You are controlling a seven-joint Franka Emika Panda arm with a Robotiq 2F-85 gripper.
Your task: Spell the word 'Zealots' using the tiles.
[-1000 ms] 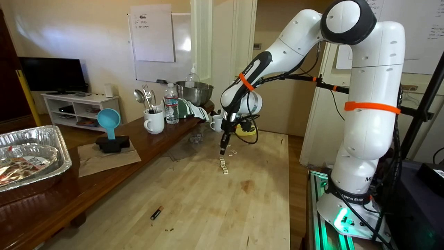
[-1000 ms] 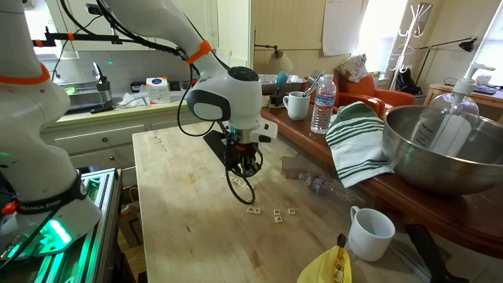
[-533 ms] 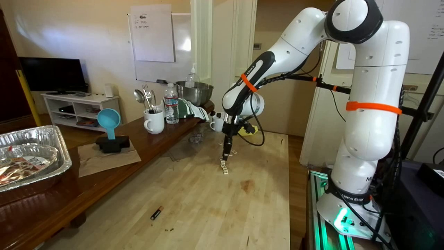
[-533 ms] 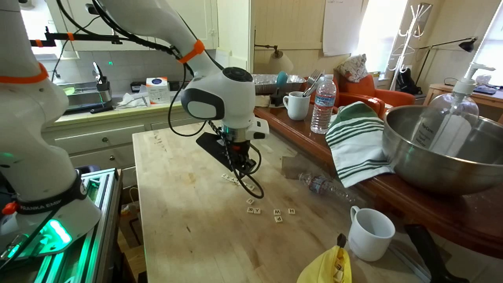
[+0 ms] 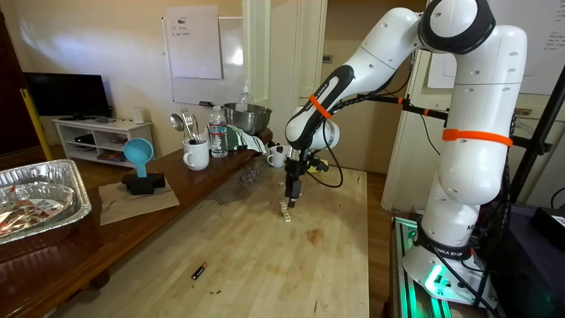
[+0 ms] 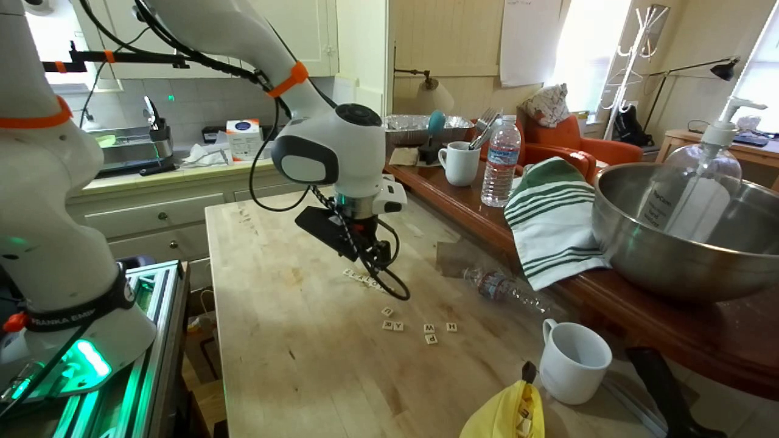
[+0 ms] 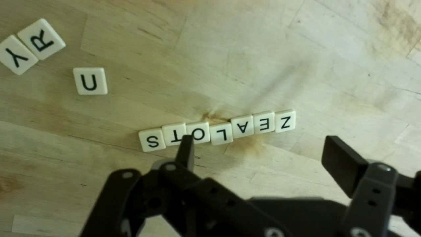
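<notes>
While the claw (image 7: 260, 153) is held low over the counter (image 5: 265, 269), pale wood with brown stains (image 5: 314, 236) spreads around it. Well apart from the claw, a television (image 5: 68, 95) and an orange armchair (image 6: 569, 132) stand in the room. Along one long side of the counter goes a dark wooden ledge (image 5: 187, 181); between it and the claw, a plastic bottle (image 6: 492, 285) lies on its side. The opposite long edge is toward the robot's base (image 5: 419, 265). From the claw until a battery (image 5: 199, 270), well apart, wide open wood extends. Just beside the claw lies the row of tiles (image 7: 221, 134), which reads ZEALOTS; in the wrist view one finger (image 7: 185, 153) hides parts of tile T (image 7: 172, 131) and tile O (image 7: 200, 131). Near the claw are tile U (image 7: 90, 81) and, touching each other, tile Y (image 7: 19, 54) and tile R (image 7: 41, 39). The arm (image 5: 379, 48) stands up from its base, is bent at the top and slopes down to the claw, which points downward with its fingers wide apart.
</notes>
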